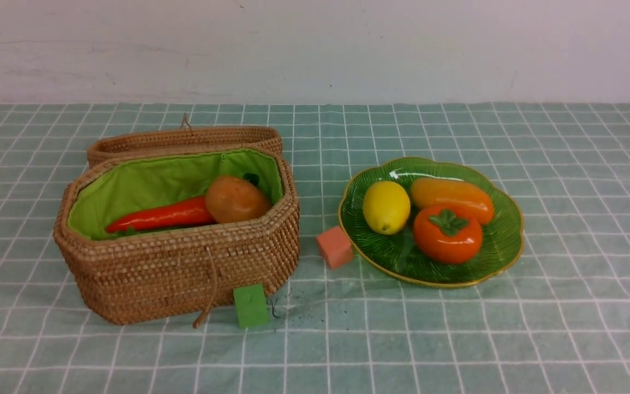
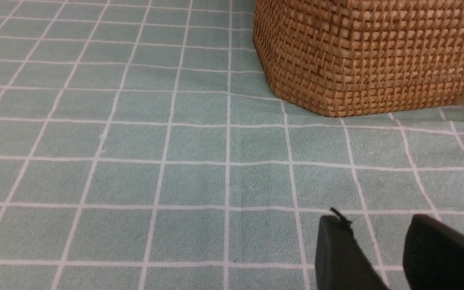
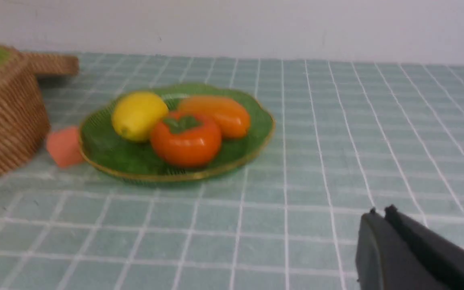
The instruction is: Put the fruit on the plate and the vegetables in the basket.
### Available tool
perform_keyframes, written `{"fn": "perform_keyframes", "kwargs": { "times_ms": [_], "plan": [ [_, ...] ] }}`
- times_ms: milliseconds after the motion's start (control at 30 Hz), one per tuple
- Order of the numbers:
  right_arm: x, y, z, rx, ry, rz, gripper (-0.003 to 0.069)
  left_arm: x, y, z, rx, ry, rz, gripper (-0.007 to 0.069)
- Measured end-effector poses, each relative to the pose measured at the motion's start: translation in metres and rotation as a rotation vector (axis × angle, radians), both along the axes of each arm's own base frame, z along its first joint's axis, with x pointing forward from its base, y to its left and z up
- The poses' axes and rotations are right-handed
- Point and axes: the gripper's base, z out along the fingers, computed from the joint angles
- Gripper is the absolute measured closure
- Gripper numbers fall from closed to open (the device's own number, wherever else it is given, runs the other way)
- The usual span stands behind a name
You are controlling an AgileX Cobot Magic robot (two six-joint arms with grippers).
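The green plate (image 1: 503, 241) holds a yellow lemon (image 1: 385, 207), an orange mango (image 1: 451, 197) and a persimmon (image 1: 447, 234). The wicker basket (image 1: 184, 268) at left holds a red carrot (image 1: 162, 216) and a brownish potato (image 1: 235, 198); any radish is hidden. In the front view neither arm shows. My left gripper (image 2: 377, 219) hovers open over bare cloth near the basket (image 2: 369, 56), holding nothing. My right gripper (image 3: 380, 211) is shut and empty, well short of the plate (image 3: 256, 141) with the lemon (image 3: 138, 114), persimmon (image 3: 185, 139) and mango (image 3: 216, 114).
A salmon-pink cube (image 1: 335, 247) sits between basket and plate, touching the plate's rim. A green cube (image 1: 250, 305) stands at the basket's front. The basket lid (image 1: 184, 139) lies open behind it. A checked green cloth (image 1: 457, 339) covers the table.
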Motion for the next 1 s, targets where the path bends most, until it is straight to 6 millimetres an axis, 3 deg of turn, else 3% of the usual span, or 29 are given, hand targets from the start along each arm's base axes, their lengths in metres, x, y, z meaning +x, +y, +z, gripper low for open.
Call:
{"fn": "perform_keyframes", "kwargs": {
  "times_ms": [33, 100, 1000],
  "plan": [
    [0.003, -0.001, -0.023, -0.003, 0.061, -0.018, 0.0661, 0.000, 0.000, 0.000, 0.000, 0.000, 0.000, 0.0386],
    [0.003, -0.002, -0.037, -0.003, 0.111, -0.035, 0.0659, 0.000, 0.000, 0.000, 0.000, 0.001, 0.000, 0.0386],
    [0.004, -0.002, -0.036, 0.001, 0.086, -0.049, 0.0645, 0.000, 0.000, 0.000, 0.000, 0.001, 0.000, 0.0386]
  ]
}}
